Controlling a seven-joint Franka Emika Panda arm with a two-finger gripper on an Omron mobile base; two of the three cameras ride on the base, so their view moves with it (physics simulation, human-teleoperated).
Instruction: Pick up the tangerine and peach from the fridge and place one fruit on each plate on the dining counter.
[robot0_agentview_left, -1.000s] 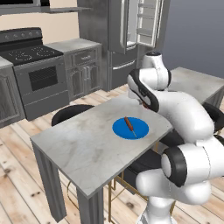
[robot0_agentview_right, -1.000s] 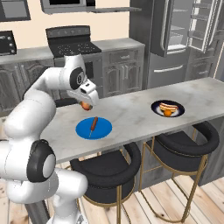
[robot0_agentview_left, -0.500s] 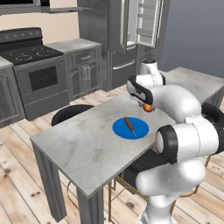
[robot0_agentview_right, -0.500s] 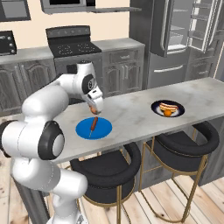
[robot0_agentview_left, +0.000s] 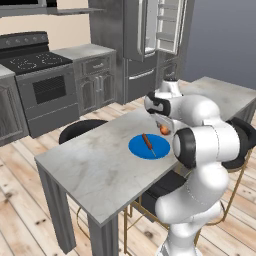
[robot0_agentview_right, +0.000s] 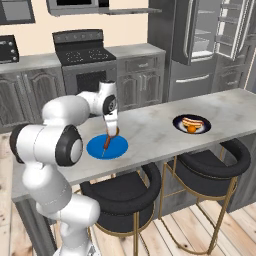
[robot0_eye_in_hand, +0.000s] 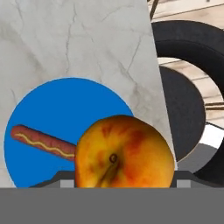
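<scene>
The hand (robot0_agentview_right: 114, 133) pinches the peach (robot0_eye_in_hand: 124, 153), pointing down over the blue plate (robot0_eye_in_hand: 65, 109).

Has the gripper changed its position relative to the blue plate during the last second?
Yes. The gripper, shut on the peach, has come down and nearer to the blue plate; in the right base view it now hangs just above the plate's far rim.

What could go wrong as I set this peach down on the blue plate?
1. The peach in the gripper hangs over the blue plate's edge nearest the counter's stool side; released there, it could roll off the plate and off the counter.
2. A hot dog already lies on the plate, so the peach may land against it and roll.
3. The black plate already holds food, so relocating there looks crowded.
</scene>
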